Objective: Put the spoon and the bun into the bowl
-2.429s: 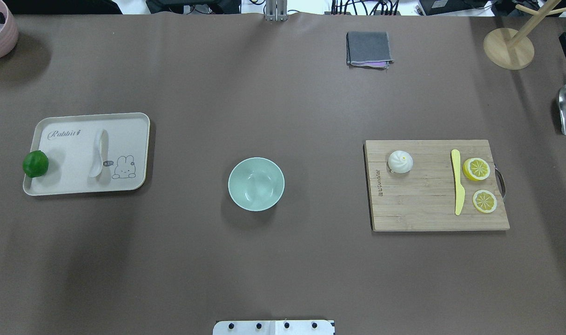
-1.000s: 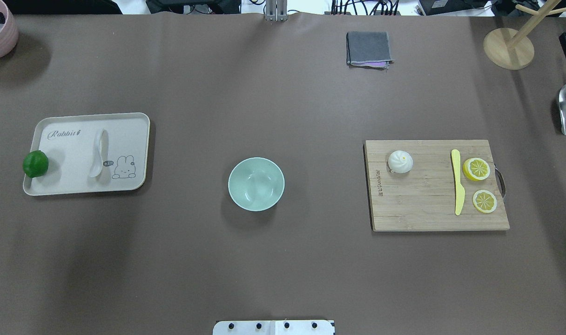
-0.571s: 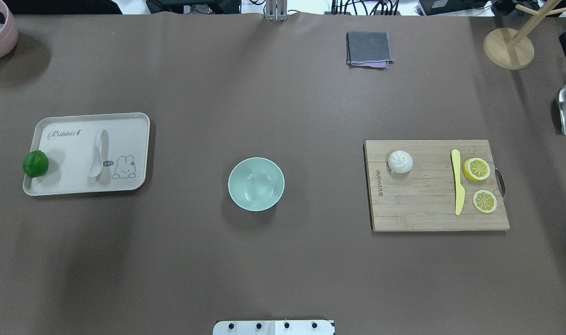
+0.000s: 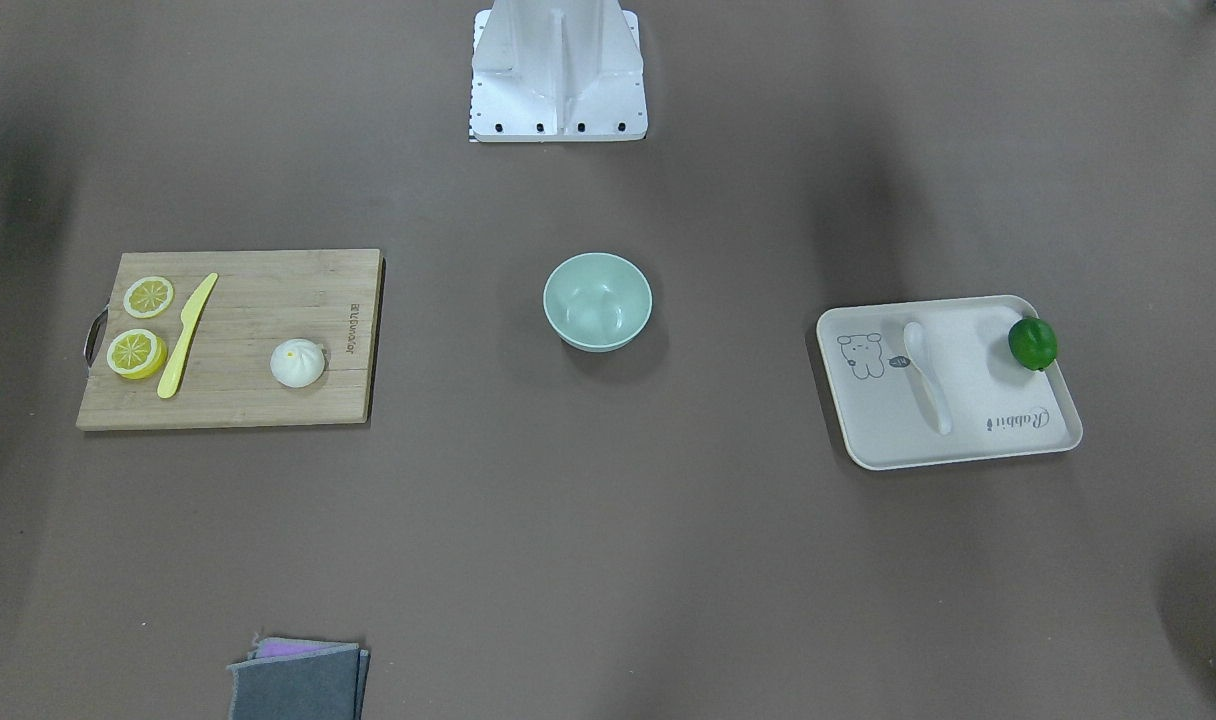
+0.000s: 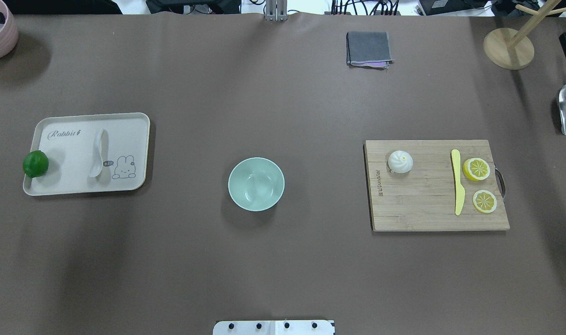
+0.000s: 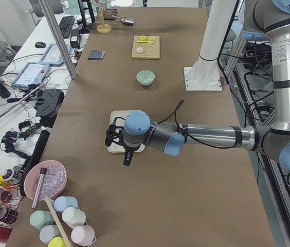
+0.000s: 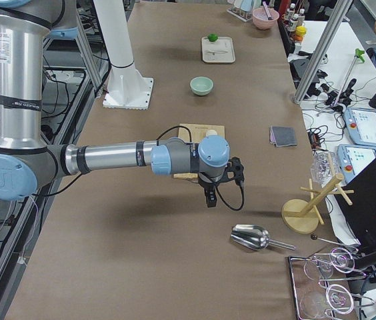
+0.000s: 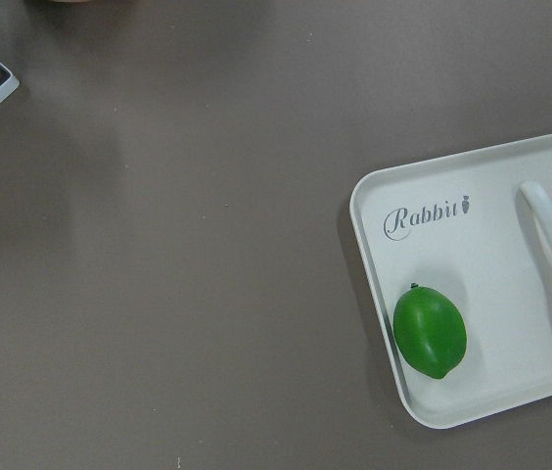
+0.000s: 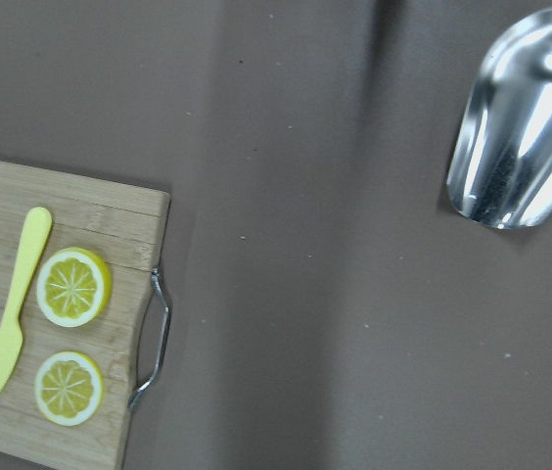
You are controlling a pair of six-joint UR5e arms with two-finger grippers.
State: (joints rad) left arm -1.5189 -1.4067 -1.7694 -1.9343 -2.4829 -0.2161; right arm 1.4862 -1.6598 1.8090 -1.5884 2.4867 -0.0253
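**Operator:** Where are my three things?

**Observer:** Your spoon (image 5: 98,153) lies flat in the cream tray (image 5: 129,125) on the robot's left side of the desk (image 5: 283,260). Its scoop points toward the robot, just beside the rabbit drawing. A green lime (image 5: 35,164) sits against the tray's outer rim, apart from the spoon. Your bowl (image 5: 256,184) stands upright mid-desk, well apart from both the tray and the cutting board (image 5: 418,209). Your bun (image 5: 400,161) rests on that board near its far, bowl-side corner. A yellow knife (image 5: 457,181) lies between the bun and two lemon slices (image 5: 476,169).

**Operator:** And the tools?

**Observer:** You only get them in the two side views. The left tool (image 6: 126,162) hangs above the desk by the tray's outer end. Its wrist camera looks down on the lime and the spoon's handle. The right tool (image 7: 209,202) hangs beyond the board's handle end, with a metal scoop (image 9: 521,117) lying on the desk nearby. Both tools are wide open, and neither has hold of anything. Spoon, bun and bowl all lie untouched by the tools.
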